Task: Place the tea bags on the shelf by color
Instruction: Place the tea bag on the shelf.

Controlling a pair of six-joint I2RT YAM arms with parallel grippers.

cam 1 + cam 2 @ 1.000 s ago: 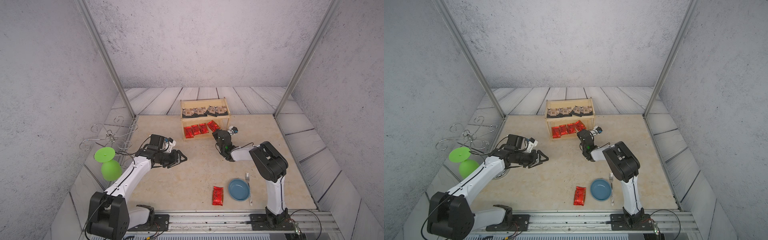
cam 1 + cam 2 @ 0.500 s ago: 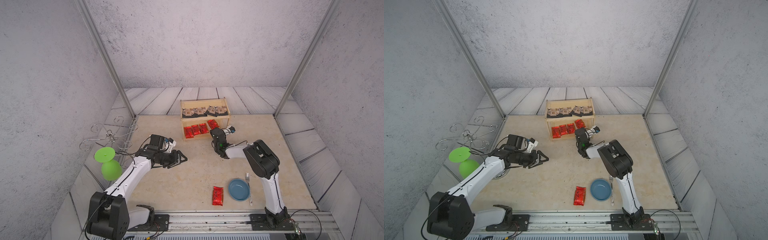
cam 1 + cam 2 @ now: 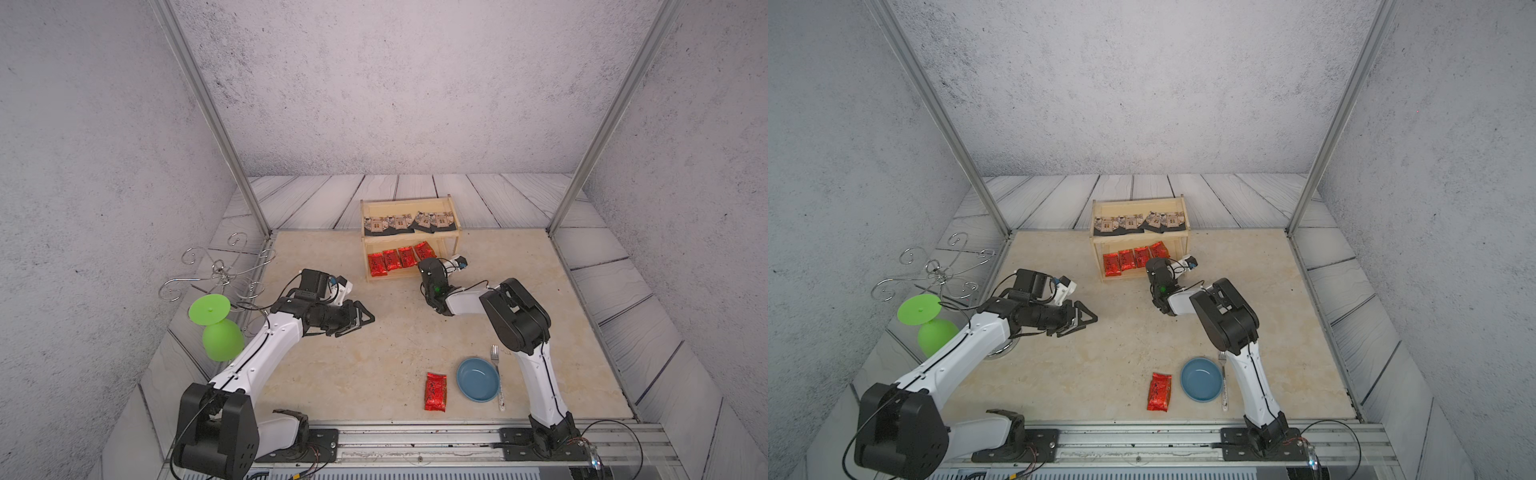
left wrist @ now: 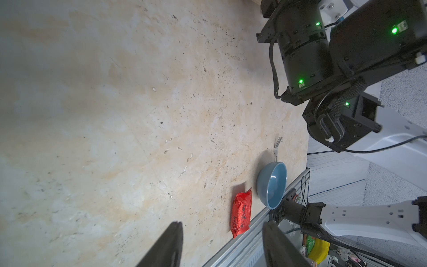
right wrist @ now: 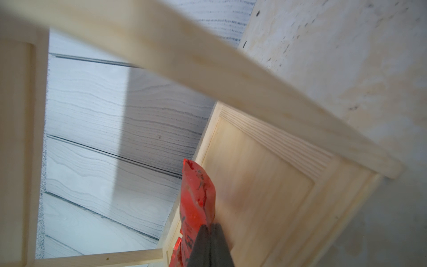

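The right end effector [image 5: 211, 227] pinches a red tea bag [image 5: 196, 196] over the lower tier of the shelf [image 5: 265, 185] (other red tea bags [image 3: 390, 261] just beside). The left end effector [image 3: 365, 322], released, hovers over the worktop [image 3: 395, 353], well apart from the loose red tea bag [image 3: 435, 391].

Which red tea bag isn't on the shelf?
The red tea bag lying flat on the table beside the blue bowl. The other four are in the lower tier of the shelf, one pinched in the right claw.

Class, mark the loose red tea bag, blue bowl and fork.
Loose red tea bag [image 3: 435, 391]: in a top view, middle.
Blue bowl [image 3: 478, 379]: in a top view, inner floor.
Fork [image 3: 494, 353]: in a top view, tines.
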